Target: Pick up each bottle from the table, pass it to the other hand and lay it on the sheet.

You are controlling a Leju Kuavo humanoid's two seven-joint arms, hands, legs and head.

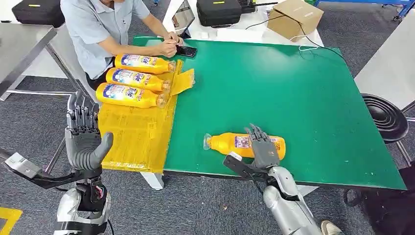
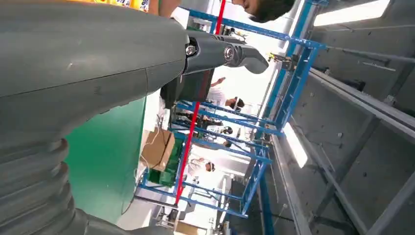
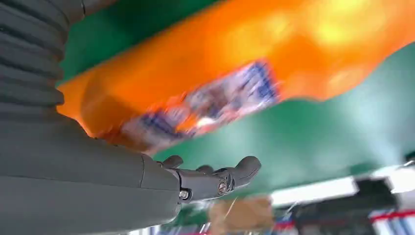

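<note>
The left robot hand (image 1: pixel 84 142) was observed raised beside the yellow sheet (image 1: pixel 137 132), fingers spread, nothing held. Three bottles (image 1: pixel 132 78) were found laid on the sheet; one bottle (image 1: pixel 230 143) remained on the green table (image 1: pixel 293 88), lying beneath the right robot hand (image 1: pixel 263 147), which held nothing. In the right wrist view the label was seen close, blurred.

The right hand (image 1: pixel 263 146) covers part of the lone orange bottle (image 1: pixel 230 143), but does not grip it. The right wrist view blurs its label (image 3: pixel 205 105). The seated person (image 1: pixel 105 29) at eleven o'clock is cropped.
</note>
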